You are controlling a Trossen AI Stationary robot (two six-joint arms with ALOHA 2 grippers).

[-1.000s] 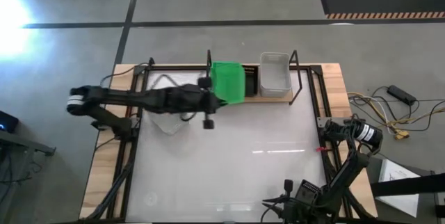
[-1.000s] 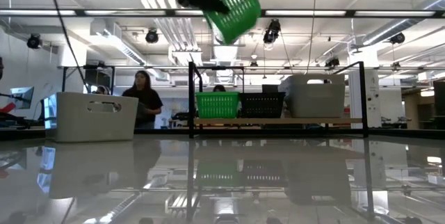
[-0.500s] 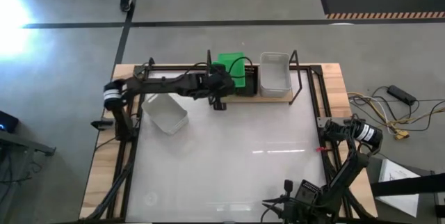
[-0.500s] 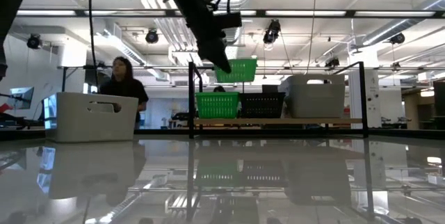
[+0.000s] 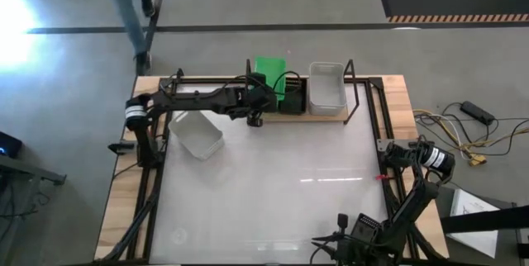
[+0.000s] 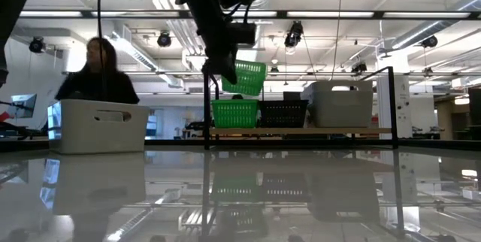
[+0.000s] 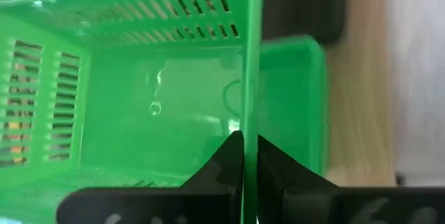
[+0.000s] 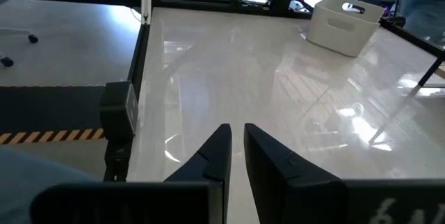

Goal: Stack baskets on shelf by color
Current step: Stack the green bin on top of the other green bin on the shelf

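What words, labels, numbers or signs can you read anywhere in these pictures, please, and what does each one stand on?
None can be read.
The held green basket, the green basket on the shelf, the black basket and the white baskets show no print.
The striped floor mat bears only hazard stripes, no words.

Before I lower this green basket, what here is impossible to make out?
- High view: the green basket on the shelf is hidden beneath the held green basket and the left hand.
- Low view: the person behind the white bin is blurred.
- Left wrist view: the lower green basket shows only as a strip; the held one hides the gap.
- Right hand: idle, nothing held.
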